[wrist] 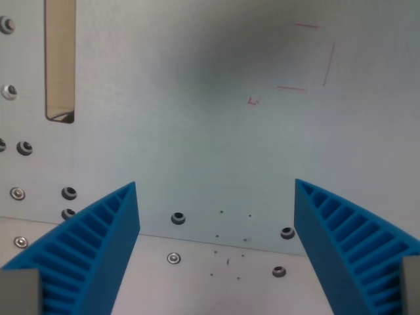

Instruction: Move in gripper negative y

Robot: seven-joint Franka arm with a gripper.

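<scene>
Blue ribbed plastic fingers (pixel 216 190) stand wide apart with nothing between them, one (pixel 92 249) at the wrist view's left and one (pixel 348 243) at its right, each a curved wedge with fine ridges on its inner face. Beyond and between them lies the pale grey, matte metal desk (pixel 216 131), flat and smooth. The task names no object to handle; only the fingers themselves must shift sideways along their own y axis.

To do this well, I judge the move should be a pure, steady slide at constant height, with no tilt or twist and the fingers left spread.

Round dark bolt holes, one (pixel 178 218) between the fingers, and bright screw heads (pixel 173 258) dot the plate. Past the left finger, a tall narrow rounded slot (pixel 60 59) is cut through it. Faint red pen lines forming a rough square (pixel 312 59) sit beyond the right finger.
</scene>
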